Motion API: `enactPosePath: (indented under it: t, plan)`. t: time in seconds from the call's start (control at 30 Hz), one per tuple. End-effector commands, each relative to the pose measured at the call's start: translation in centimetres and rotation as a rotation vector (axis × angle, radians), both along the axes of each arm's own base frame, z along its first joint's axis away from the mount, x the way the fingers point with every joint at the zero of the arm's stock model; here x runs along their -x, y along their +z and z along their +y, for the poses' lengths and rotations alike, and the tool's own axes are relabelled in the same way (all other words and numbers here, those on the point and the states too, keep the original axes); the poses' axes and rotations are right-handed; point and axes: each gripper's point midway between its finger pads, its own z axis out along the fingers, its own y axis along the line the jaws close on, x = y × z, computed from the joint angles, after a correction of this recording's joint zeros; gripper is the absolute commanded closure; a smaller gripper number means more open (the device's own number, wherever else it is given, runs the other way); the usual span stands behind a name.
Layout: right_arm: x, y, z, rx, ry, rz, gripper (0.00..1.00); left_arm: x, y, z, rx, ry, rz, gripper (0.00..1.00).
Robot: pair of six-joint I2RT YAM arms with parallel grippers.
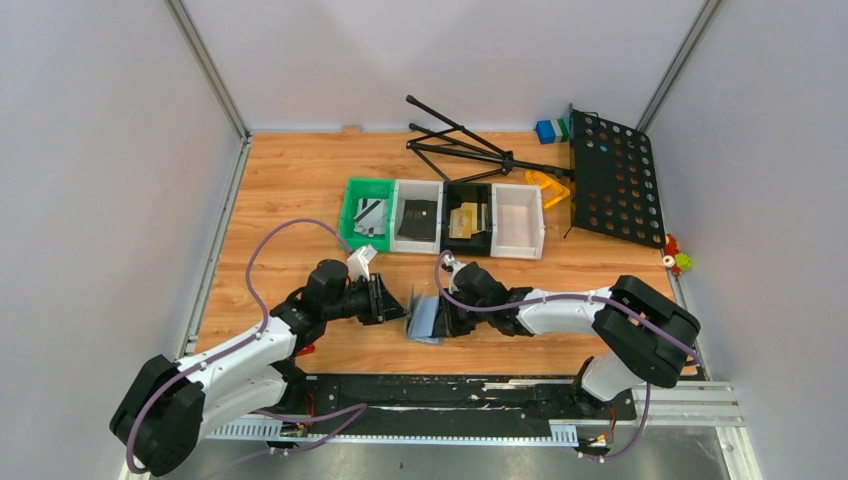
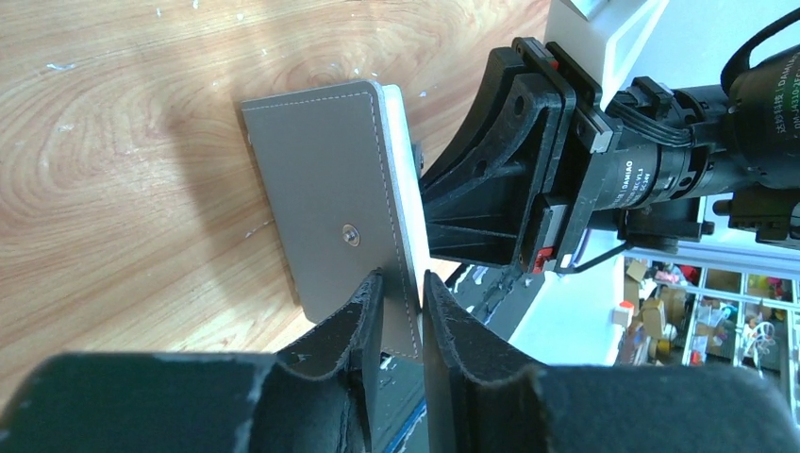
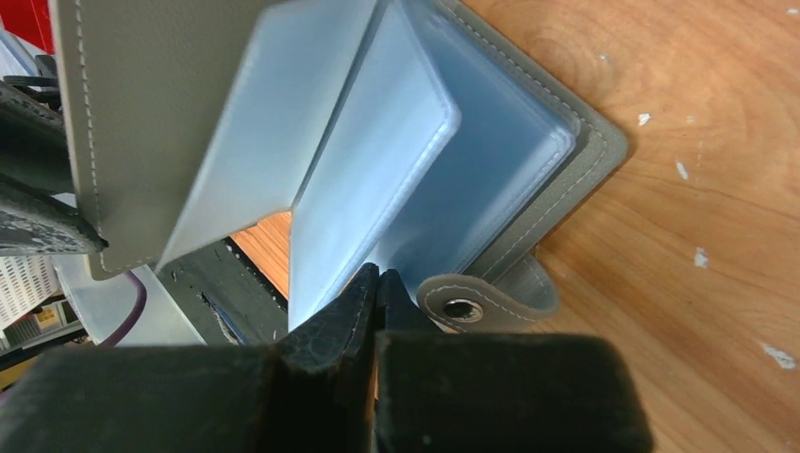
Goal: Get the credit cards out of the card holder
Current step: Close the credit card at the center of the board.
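Observation:
The grey card holder (image 1: 425, 318) lies open on the wood between my two grippers, its cover (image 2: 321, 189) standing up and its clear sleeves (image 3: 396, 142) fanned out. No card shows in those sleeves. My left gripper (image 2: 404, 302) is partly open, one finger on each side of the cover's lower corner. My right gripper (image 3: 377, 278) is shut, tips at the bottom edge of an upright sleeve, beside the snap tab (image 3: 472, 304). Credit cards lie in the trays: silvery-grey (image 1: 371, 215), black (image 1: 419, 215), gold (image 1: 465, 220).
A row of trays, green (image 1: 352, 212), white, black and white (image 1: 518, 220), stands behind the holder. A folded black music stand (image 1: 615, 180) lies at the back right, with small blocks (image 1: 552, 130) beyond it. The black base rail (image 1: 450, 392) runs along the near edge.

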Motion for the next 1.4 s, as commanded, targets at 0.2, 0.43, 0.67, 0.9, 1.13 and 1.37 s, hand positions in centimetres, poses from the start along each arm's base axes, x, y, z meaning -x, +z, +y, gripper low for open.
enactPosePath:
  t: [0.2,0.43,0.67,0.9,1.13,1.37]
  plan:
    - [-1.4,3.5,2.3,-0.071,0.025,-0.073,0.99,-0.3,-0.9,0.2,-0.056,-0.015,0.011,0.49]
    - [-2.2,5.1,3.9,-0.089,0.051,-0.105,0.99,-0.3,-1.3,0.2,-0.081,-0.035,0.016,0.43]
    - [-2.4,4.9,4.7,-0.099,0.062,-0.096,0.98,-0.3,-0.4,0.3,-0.063,-0.031,-0.018,0.40]
    - [-2.4,4.9,4.9,-0.101,0.061,-0.093,0.98,-0.3,-0.2,0.4,-0.056,-0.028,-0.035,0.38]
    - [-2.3,5.3,5.1,-0.125,0.065,-0.098,0.97,-0.4,-0.9,0.3,-0.071,-0.030,-0.014,0.45]
    - [-2.4,4.8,5.0,-0.108,0.062,-0.091,0.97,-0.5,-1.2,0.3,-0.079,-0.029,-0.010,0.49]
